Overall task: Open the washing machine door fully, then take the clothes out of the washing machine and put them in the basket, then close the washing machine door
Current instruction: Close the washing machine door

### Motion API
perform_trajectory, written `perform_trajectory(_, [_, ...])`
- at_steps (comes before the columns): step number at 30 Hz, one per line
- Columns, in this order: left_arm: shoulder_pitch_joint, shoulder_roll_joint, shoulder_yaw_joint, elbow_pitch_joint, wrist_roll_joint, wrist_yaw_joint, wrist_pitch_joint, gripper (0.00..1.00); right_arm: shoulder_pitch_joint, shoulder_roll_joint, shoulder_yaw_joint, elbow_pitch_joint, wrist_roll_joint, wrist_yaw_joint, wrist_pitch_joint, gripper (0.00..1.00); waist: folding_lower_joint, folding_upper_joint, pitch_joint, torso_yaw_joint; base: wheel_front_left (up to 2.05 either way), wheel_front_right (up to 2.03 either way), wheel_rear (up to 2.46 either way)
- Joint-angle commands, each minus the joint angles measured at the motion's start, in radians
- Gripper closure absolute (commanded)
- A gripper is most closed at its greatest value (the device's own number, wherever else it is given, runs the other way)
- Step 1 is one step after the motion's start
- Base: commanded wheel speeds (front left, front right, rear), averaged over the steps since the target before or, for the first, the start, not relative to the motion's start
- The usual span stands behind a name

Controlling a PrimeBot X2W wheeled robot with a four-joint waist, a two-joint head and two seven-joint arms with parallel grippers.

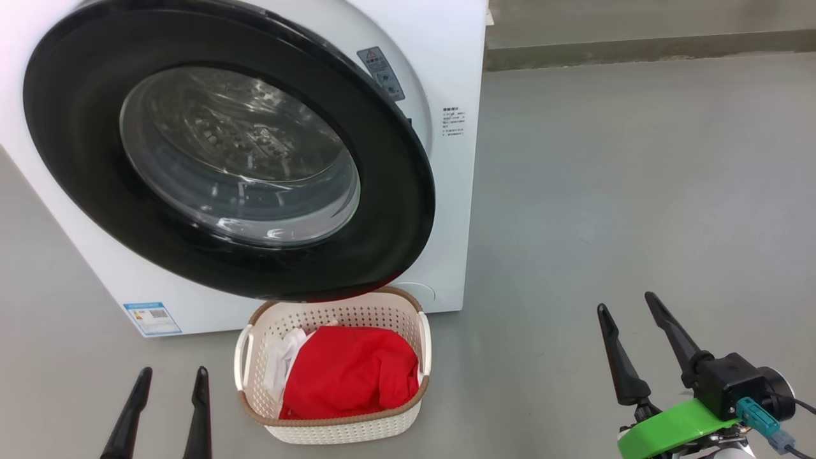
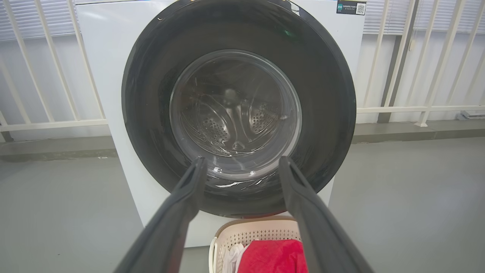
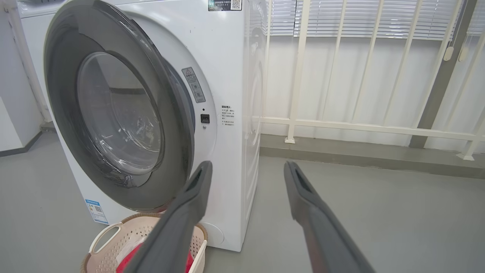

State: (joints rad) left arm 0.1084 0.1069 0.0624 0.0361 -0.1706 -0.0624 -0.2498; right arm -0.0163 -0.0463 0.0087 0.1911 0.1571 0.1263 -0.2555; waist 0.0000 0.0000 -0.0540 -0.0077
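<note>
Head view: red clothes (image 1: 350,376) heaped in cream basket (image 1: 344,431).

The big white front-loading washing machine (image 1: 454,191) is standing at the far left on the grey concrete floor (image 1: 637,191). Its large round black-rimmed glass door (image 1: 236,153) is standing slightly off the front at the right edge. The small cream perforated plastic basket (image 1: 331,435) is resting on the floor just before the machine, under the door's lower rim, with the soft red-and-white fabric clothes (image 1: 350,376) lying in it. The left tool (image 1: 174,373) is hovering just left of the basket, the right tool (image 1: 626,303) well to its right.
</note>
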Motion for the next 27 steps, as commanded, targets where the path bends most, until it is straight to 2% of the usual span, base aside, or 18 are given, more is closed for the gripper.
perform_trajectory(1, [-0.020,0.003,0.036,-0.022,0.017,-0.007,-0.012,0.00,-0.019,-0.004,0.022,-0.019,-0.009,0.004,-0.006,0.60,0.0000,0.0000,0.002,0.004,0.00,0.00,0.00])
perform_trajectory(2, [-0.020,0.000,0.034,-0.021,0.020,-0.008,-0.012,0.00,-0.022,-0.004,0.021,-0.015,-0.010,0.004,-0.006,0.71,0.0000,0.0000,0.003,0.007,0.00,0.00,0.00])
perform_trajectory(3, [-0.022,-0.002,0.032,-0.021,0.024,-0.011,-0.012,0.00,-0.027,-0.004,0.023,-0.010,-0.011,0.004,-0.006,0.91,0.0000,0.0000,0.005,0.011,0.00,0.00,0.00])
perform_trajectory(4, [-0.023,-0.004,0.029,-0.022,0.027,-0.012,-0.012,0.00,-0.034,-0.004,0.027,-0.005,-0.014,0.004,-0.006,1.00,0.0000,0.0000,0.008,0.016,0.00,0.00,0.00])
perform_trajectory(16, [-0.063,-0.038,-0.042,-0.060,-0.002,-0.030,-0.012,0.00,-0.232,-0.004,0.168,0.171,-0.032,0.004,-0.006,1.00,0.0000,0.0000,0.061,0.100,0.00,0.00,0.00])
perform_trajectory(27, [-0.137,-0.046,-0.083,-0.051,-0.031,-0.044,-0.012,0.00,-0.536,-0.004,0.291,0.421,0.074,0.004,-0.006,1.00,0.0000,0.0000,0.166,0.216,0.00,0.00,0.00])
